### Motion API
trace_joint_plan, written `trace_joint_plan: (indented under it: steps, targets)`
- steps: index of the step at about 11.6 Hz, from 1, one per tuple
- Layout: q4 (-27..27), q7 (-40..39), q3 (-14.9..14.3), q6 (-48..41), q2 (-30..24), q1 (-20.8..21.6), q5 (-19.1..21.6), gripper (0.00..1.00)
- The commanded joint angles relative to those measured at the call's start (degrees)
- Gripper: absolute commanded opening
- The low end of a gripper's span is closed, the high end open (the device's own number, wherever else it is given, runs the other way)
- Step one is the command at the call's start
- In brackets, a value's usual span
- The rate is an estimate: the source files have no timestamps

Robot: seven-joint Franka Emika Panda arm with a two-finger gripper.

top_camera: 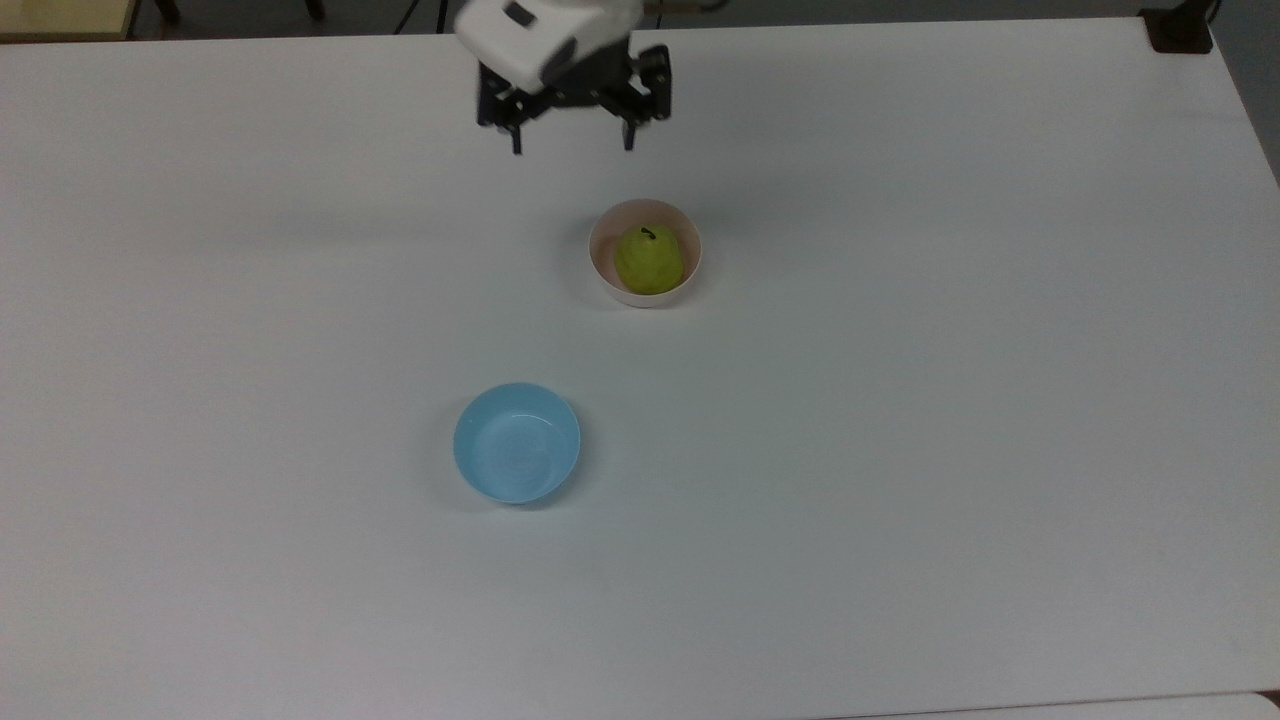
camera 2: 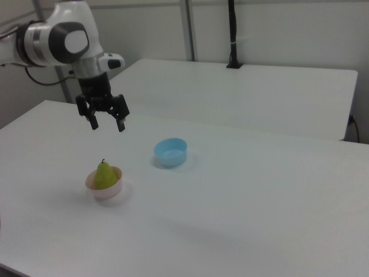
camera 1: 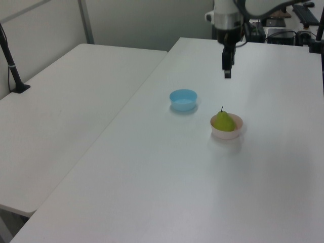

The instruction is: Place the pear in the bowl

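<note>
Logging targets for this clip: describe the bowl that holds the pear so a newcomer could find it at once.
On the white table stand two small bowls. The pink bowl lies nearer the raised open gripper. Unlike the empty blue bowl, it is pale pink and holds the upright yellow-green pear.

yellow-green pear [top_camera: 649,260], pale pink bowl [top_camera: 602,266], blue bowl [top_camera: 517,443]

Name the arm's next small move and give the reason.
Probably just keep the gripper up and clear, then stop: the pear already sits upright in the pink bowl, the fingers are open and empty, and the blue bowl needs nothing.
</note>
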Motion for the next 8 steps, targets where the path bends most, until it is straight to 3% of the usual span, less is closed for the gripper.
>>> trace_joint_plan:
  steps: [1, 8]
  targets:
    - [-0.67, -0.45, -0.52, -3.56, -5.97, -2.24, 0.79, 1.00]
    - [-0.58, -0.45, -0.52, -4.54, -7.83, -4.80, 1.58, 1.00]
